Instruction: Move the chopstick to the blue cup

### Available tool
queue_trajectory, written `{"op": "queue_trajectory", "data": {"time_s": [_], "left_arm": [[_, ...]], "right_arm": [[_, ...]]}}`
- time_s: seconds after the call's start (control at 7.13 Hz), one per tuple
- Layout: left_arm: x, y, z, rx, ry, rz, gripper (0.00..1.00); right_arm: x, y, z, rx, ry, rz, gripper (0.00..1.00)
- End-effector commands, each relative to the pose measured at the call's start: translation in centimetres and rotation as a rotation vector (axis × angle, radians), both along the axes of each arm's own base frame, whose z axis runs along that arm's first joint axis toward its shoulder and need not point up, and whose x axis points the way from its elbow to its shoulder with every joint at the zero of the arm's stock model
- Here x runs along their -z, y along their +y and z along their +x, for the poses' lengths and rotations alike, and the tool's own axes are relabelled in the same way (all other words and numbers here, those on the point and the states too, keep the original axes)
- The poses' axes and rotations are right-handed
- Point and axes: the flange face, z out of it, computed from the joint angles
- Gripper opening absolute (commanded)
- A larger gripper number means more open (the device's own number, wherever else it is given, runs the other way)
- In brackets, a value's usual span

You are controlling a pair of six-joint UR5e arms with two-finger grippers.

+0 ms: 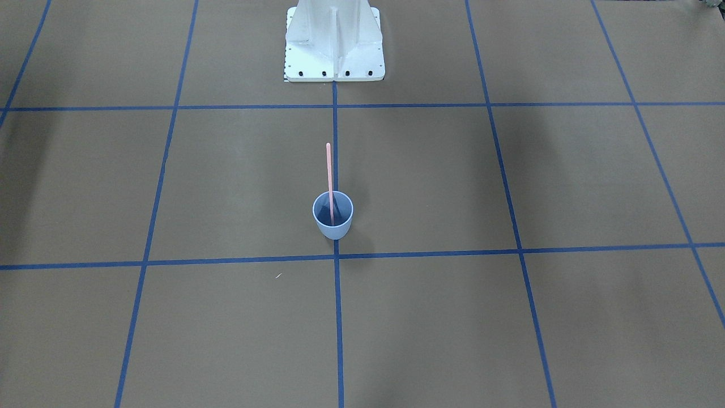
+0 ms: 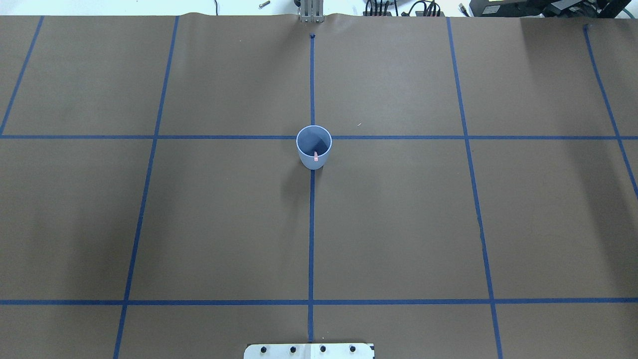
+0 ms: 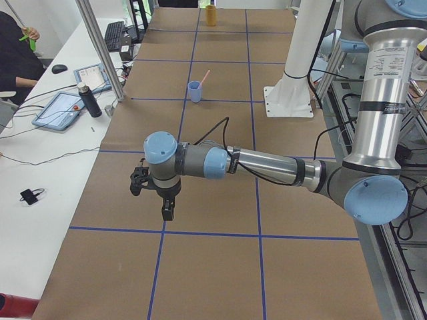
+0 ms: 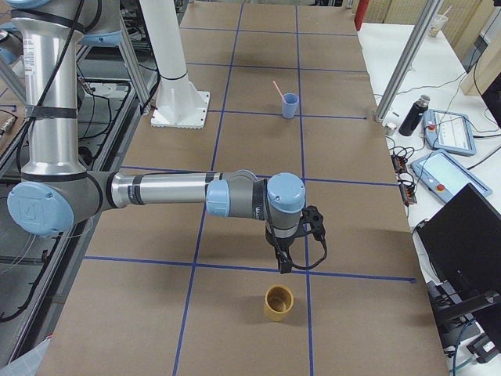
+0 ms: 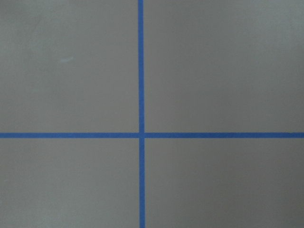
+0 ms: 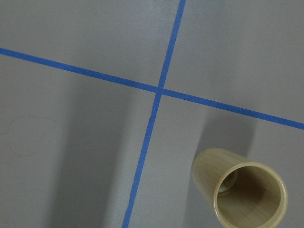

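The blue cup [image 1: 333, 220] stands upright at the middle of the brown table on a blue tape line, also seen in the overhead view [image 2: 314, 151]. One pale pink chopstick [image 1: 328, 170] stands in it and leans toward the robot's base; only its tip [image 2: 315, 157] shows from overhead. The left gripper [image 3: 167, 212] hangs over the table far from the cup, seen only in the exterior left view. The right gripper [image 4: 283, 264] hangs at the other end, seen only in the exterior right view. I cannot tell if either is open or shut. No fingers show in the wrist views.
An empty bamboo-coloured cup [image 4: 278, 303] stands just below the right gripper, also in the right wrist view [image 6: 244, 192]. The white robot pedestal [image 1: 334, 45] stands behind the blue cup. A side table with tablets [image 3: 60, 109] and a bottle [image 3: 86, 100] runs along the operators' side.
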Motion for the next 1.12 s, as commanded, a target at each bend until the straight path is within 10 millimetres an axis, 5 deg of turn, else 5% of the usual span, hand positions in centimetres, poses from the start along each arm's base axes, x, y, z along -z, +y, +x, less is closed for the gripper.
{"op": "queue_trajectory", "data": {"time_s": [0.0,0.28,0.98], "left_arm": [[-1.2,1.3,-1.8,0.035,-0.003,-0.017,0.99],[-3.3,2.9,-2.2,0.043,-0.001,-0.055,0.99],[-4.1,3.0,-2.2,0.044,0.0,-0.073,0.99]], "right_arm": [[-1.1,0.2,0.1,-0.005,0.004,-0.027,1.0],[-1.2,0.1,0.1,-0.005,0.004,-0.029,1.0],[-1.2,0.0,0.1,-0.009,0.002,-0.038,1.0]]}}
